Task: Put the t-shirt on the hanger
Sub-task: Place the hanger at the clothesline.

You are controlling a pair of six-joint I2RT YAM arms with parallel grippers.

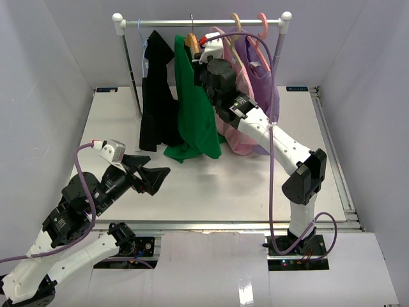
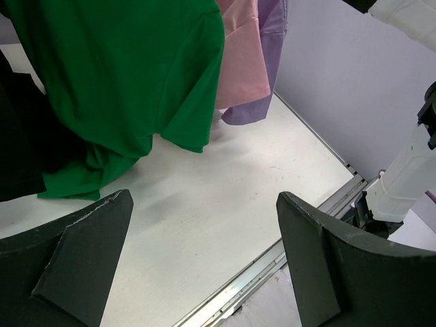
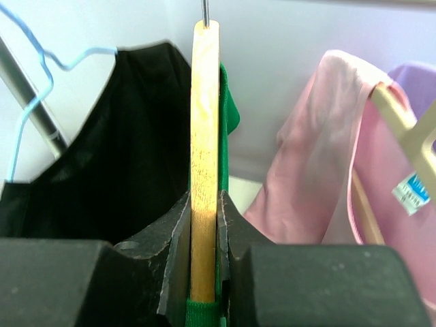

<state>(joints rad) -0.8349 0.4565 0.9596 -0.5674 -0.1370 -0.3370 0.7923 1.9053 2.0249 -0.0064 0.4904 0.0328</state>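
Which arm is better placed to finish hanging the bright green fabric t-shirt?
Right arm: its jaws are shut on the light brown wooden hanger carrying the t-shirt at the metal rail; the left arm sits away from the rail, jaws open.

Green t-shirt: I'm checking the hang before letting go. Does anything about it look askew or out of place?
Yes. The t-shirt looks lopsided, but its lower edge hangs free above the table. The right gripper is clamped on the wooden hanger.
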